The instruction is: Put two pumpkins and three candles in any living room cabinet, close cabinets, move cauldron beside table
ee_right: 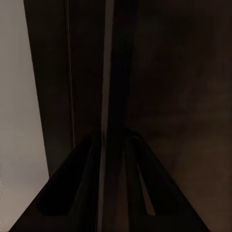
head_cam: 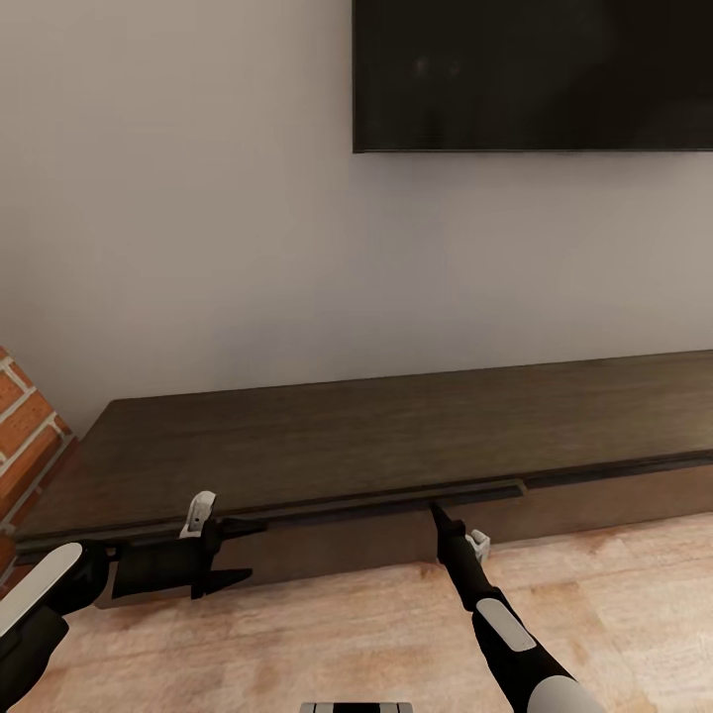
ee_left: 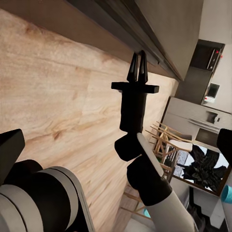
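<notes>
While the robot faces the long dark-brown cabinet (head_cam: 396, 436) against the pale wall, both arms sit low at its front edge. Right gripper (head_cam: 436, 511) has its 2 fingers pinched nearly together, tips right at the lip under the slab top; the right wrist view looks like they're straddling that thin edge, but it's too dark to be sure. Left gripper (head_cam: 243, 550) hangs beside the left front with fingers spread, holding nothing. Black TV (head_cam: 535, 74) above, brick (head_cam: 25, 436) on the left, wooden floor (head_cam: 347, 634) below.
</notes>
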Robot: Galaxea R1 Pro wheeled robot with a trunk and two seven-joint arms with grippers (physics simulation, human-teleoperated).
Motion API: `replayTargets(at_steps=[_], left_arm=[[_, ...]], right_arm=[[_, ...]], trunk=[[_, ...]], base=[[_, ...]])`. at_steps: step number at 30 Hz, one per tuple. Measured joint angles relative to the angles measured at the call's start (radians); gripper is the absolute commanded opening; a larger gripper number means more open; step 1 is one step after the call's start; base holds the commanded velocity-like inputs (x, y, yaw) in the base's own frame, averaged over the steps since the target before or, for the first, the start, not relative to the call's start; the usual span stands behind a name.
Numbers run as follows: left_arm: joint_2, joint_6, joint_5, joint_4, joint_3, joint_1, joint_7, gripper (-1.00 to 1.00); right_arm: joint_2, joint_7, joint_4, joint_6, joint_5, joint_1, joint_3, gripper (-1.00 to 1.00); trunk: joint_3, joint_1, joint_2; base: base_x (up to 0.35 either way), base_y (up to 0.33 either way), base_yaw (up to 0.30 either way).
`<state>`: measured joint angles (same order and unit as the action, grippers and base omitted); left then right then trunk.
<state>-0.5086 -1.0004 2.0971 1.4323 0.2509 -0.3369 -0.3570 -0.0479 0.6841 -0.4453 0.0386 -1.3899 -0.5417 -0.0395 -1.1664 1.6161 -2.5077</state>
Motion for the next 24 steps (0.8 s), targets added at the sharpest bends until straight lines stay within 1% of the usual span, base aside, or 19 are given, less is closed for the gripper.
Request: replayTargets(at_steps=[7,16,21,24], left_arm=[[0.0,0.0,0.0,0.0,0.001,0.0,0.0,1.0],[0.0,0.0,0.0,-0.001,0.001,0.0,-0.001,1.0],[0.0,0.0,0.0,-0.001,0.002,0.0,0.0,1.0],[0.0,0.0,0.0,-0.001,0.002,0.0,0.0,1.0]], right_arm=[[0.0,-0.005,-0.003,-0.002,0.0,0.0,-0.001,-1.0],[0.001,0.003,0.001,-0.002,-0.005,0.0,0.005,-1.0],[0.015,-0.002,-0.005,0.0,0.008,0.0,-0.011,-1.0],[0.019,-0.003,-0.006,0.001,0.01,0.001,-0.014,-1.0]], trunk=[[0.0,0.0,0.0],[0.0,0.0,0.0],[0.0,0.0,0.0],[0.0,0.0,0.0]], base=[[-0.006,0.0,0.0],[-0.132,0.0,0.0],[-0.094,0.0,0.0],[-0.09,0.0,0.0]])
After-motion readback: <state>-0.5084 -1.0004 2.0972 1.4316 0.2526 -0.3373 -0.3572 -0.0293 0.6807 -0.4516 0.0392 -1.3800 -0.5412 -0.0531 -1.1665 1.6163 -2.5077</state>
